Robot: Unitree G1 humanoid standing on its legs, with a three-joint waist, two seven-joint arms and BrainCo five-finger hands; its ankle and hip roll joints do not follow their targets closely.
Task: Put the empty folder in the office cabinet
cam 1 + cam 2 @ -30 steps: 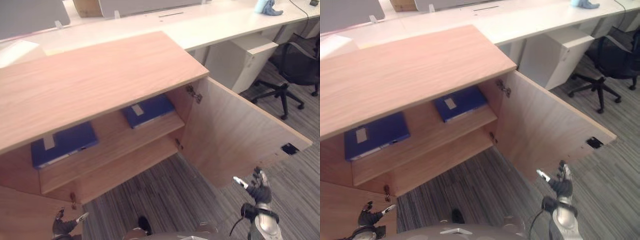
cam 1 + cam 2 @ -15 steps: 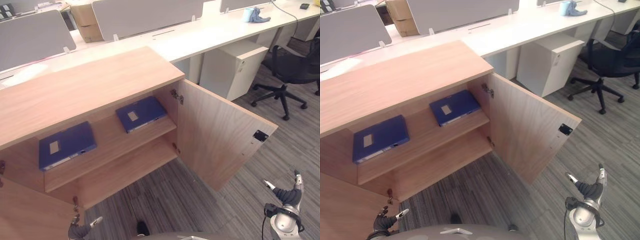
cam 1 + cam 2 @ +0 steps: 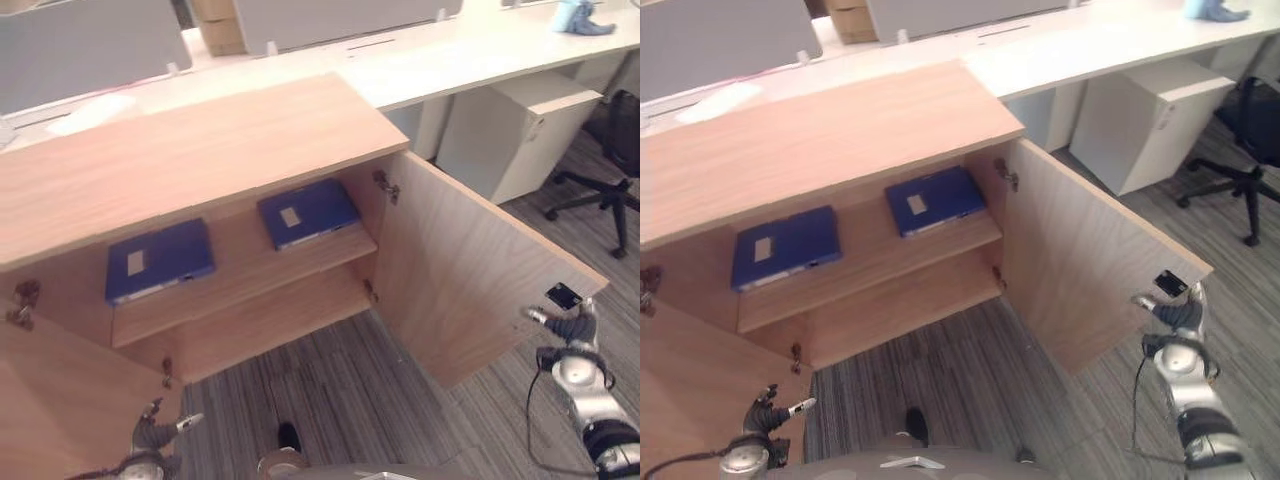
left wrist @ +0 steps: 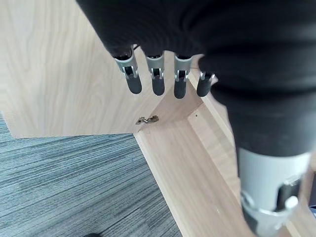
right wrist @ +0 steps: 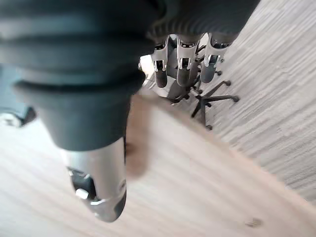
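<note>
The wooden office cabinet (image 3: 200, 150) stands with both doors swung open. Two blue folders lie flat on its upper shelf, one at the left (image 3: 160, 262) and one at the right (image 3: 307, 212). The lower shelf (image 3: 270, 325) is bare. My right hand (image 3: 572, 327) is open and holds nothing, close to the outer edge of the right door (image 3: 480, 270); in the right wrist view its fingers (image 5: 180, 69) reach past the door's edge, and only the thumb is over the panel. My left hand (image 3: 152, 436) is open and empty, low beside the left door (image 3: 60, 400); its fingers (image 4: 153, 84) point at the door hinge (image 4: 148, 119).
Behind the cabinet runs a long white desk (image 3: 470, 50) with grey partitions. A white drawer unit (image 3: 520, 130) and a black office chair (image 3: 625, 150) stand to the right on the striped carpet (image 3: 320, 400). A cardboard box (image 3: 222, 20) sits at the back.
The camera has shifted. My right hand has moved across to the right door's outer edge. The folders lie where they were, and the left hand stays low.
</note>
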